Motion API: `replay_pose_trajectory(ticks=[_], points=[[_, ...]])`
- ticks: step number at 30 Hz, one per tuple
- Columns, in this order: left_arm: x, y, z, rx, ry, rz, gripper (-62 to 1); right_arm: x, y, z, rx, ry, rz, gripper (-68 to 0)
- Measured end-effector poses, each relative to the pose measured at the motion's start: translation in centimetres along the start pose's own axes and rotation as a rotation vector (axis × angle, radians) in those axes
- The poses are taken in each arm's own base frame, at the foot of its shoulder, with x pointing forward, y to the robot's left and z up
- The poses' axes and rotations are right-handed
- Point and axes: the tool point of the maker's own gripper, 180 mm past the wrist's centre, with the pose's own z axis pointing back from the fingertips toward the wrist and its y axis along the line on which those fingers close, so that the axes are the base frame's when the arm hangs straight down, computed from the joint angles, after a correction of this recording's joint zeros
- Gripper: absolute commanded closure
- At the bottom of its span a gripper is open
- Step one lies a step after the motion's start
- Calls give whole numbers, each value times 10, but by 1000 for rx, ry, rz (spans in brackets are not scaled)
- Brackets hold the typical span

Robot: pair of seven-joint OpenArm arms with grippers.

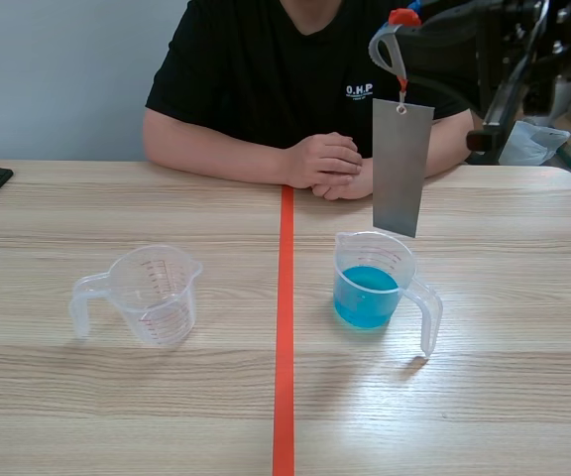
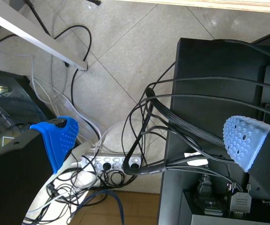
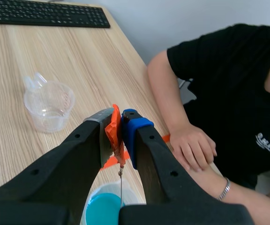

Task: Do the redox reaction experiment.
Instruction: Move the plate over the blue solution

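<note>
Danger first: the metal plate (image 1: 402, 167) hangs freely from an orange tab (image 3: 112, 130), so any quick descent could set it swinging. A swinging plate may clip the rim of the measuring cup of blue liquid (image 1: 373, 283), and that light plastic cup looks easy to tip, which would send solution across the table (image 1: 523, 297). A second worry is the hold itself. The right gripper (image 3: 121, 123) pinches only that small tab between its pads, and a slip would drop the plate edge-first into the cup with a splash. The person's hands (image 1: 325, 164) rest just beyond the cup, near any spill.

Now the pose: the right arm is raised high over the cup of blue liquid, fingers clamped on the tab. The plate dangles upright, its lower edge about level with the cup's rim and, as far as I can judge, not yet in the liquid. The left gripper (image 2: 152, 138) is off the table, fingers spread and holding nothing, above floor cables (image 2: 125, 140). The empty cup (image 1: 155, 295) stands well apart.
</note>
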Motion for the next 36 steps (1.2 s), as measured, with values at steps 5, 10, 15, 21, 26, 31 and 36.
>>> replay_pose_trajectory(ticks=[5, 10, 15, 21, 26, 31, 36], points=[[1, -1, 1, -5, -5, 0, -623, -1, 2, 7, 15, -14, 7, -15], [1, -1, 1, -6, -6, -1, -623, 0, 2, 9, 19, -14, 17, -15], [3, -6, 0, -50, -7, -8, -617, 3, 2, 9, 19, -33, 18, -15], [9, 0, -2, -61, -10, -46, -301, 3, 1, 9, 17, -43, 10, -15], [18, 6, 6, -68, -43, -33, -119, -1, 6, 7, 36, -35, 3, -15], [38, 16, 13, -103, -79, -75, -47, -1, 7, 6, 37, -38, 3, -15], [77, 14, 11, -180, -181, -176, -47, -2, 6, 6, 35, -33, 8, -15]])
